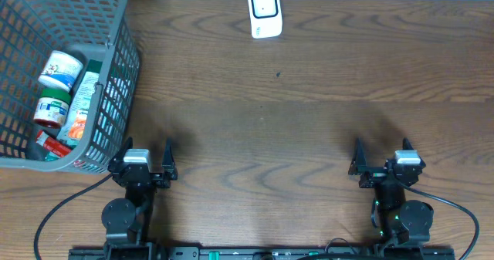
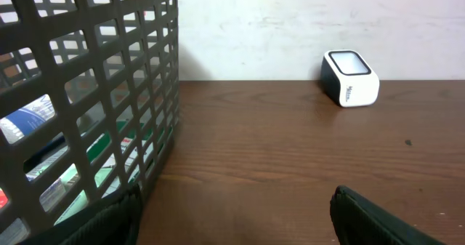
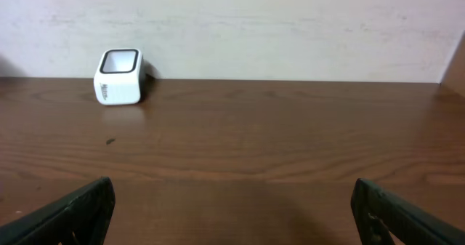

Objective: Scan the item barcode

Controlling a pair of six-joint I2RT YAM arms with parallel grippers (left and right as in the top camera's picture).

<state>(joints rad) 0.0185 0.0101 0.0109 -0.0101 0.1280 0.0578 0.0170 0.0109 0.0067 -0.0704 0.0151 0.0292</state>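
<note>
A grey mesh basket (image 1: pixel 122 69) at the table's left holds the items: a white tub with a blue label (image 1: pixel 60 69), a green-lidded jar (image 1: pixel 52 109), a pale packet (image 1: pixel 83 106) and a red pack (image 1: pixel 52 146). The white barcode scanner (image 1: pixel 264 11) stands at the far edge, near the middle. My left gripper (image 1: pixel 148 149) rests open at the front, just right of the basket's near corner, with nothing in it. My right gripper (image 1: pixel 382 147) is open and empty at the front right. The scanner (image 2: pixel 351 78) shows far ahead in the left wrist view, and the scanner (image 3: pixel 120 76) in the right wrist view.
The basket wall (image 2: pixel 94 92) fills the left of the left wrist view, close to my left finger (image 2: pixel 109 219). A pale wall runs behind the table's far edge. Bare brown wood (image 1: pixel 262 136) lies between the grippers and the scanner.
</note>
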